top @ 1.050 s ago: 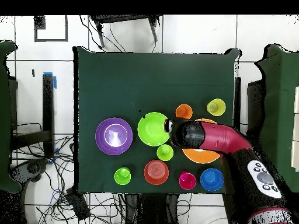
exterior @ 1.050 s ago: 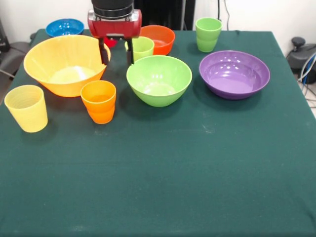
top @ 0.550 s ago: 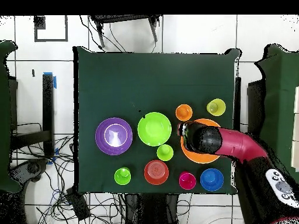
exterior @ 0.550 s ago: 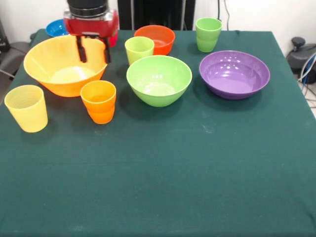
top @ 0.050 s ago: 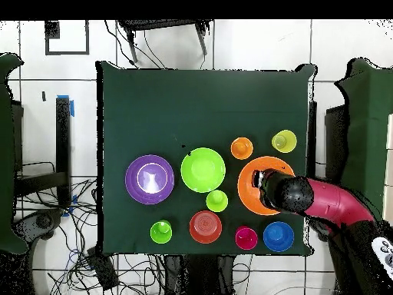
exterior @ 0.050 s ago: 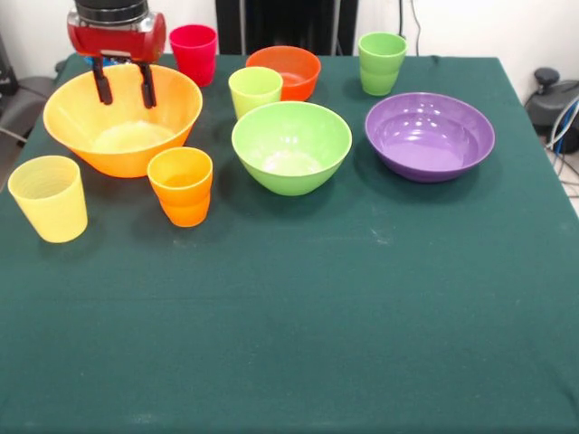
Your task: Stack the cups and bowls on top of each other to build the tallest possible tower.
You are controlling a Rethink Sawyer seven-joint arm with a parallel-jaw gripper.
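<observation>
My gripper [exterior @ 0.050 s ago: 125,98] is open and holds nothing. It hangs over the middle of the very large yellow-orange bowl [exterior @ 0.050 s ago: 172,113], inside its rim. In front of that bowl stand the orange cup [exterior @ 0.050 s ago: 181,186] and the pale yellow cup [exterior @ 0.050 s ago: 50,198]. The lime green bowl [exterior @ 0.050 s ago: 291,146] sits mid-table, with the lime-yellow cup [exterior @ 0.050 s ago: 255,90] and the small orange bowl [exterior @ 0.050 s ago: 284,70] behind it. The purple bowl [exterior @ 0.050 s ago: 430,136] is at the right, the green cup [exterior @ 0.050 s ago: 381,61] behind it. The red-pink cup [exterior @ 0.050 s ago: 194,52] stands at the back. My arm hides the blue bowl [top @ 0.050 s ago: 278,236] in the front view.
All pieces stand apart on the dark green tablecloth [exterior @ 0.050 s ago: 317,316], none stacked. The arm [top @ 0.050 s ago: 322,203] reaches over the yellow-orange bowl [top @ 0.050 s ago: 249,178] from the table's edge. Cables lie on the floor around the table.
The gripper, still open, has moved left in the front view, from beside the lime-yellow cup to over the yellow-orange bowl. The red-pink cup has come into sight.
</observation>
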